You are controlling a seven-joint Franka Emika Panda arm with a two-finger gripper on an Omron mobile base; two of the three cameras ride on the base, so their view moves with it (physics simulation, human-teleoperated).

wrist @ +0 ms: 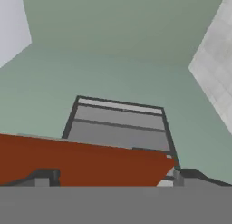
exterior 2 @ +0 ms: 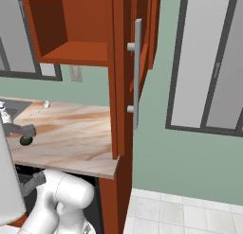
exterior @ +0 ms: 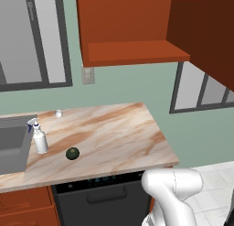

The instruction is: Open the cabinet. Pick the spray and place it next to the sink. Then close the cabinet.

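Cabinet (exterior: pixel 132 28) door open, spray (exterior: pixel 39 137) beside sink (exterior: pixel 13 142), green ball (exterior: pixel 72 153) near, claw (wrist: pixel 108 177) spread.

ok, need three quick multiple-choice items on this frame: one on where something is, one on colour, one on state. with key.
1. Where does the spray bottle stand?
A. On the cabinet shelf
B. On the counter beside the sink
C. On the floor

2. What colour is the small ball on the counter?
A. Dark green
B. Yellow
C. Blue

3. What state is the cabinet in?
A. Shut
B. Door missing
C. Open, its door swung out

Key: 1 B, the bottle stands on the marble top at the sink's edge. 2 A, the ball is dark green against the pale counter. 3 C, the shelf inside is bare to view and the door stands edge-on with its handle facing out.
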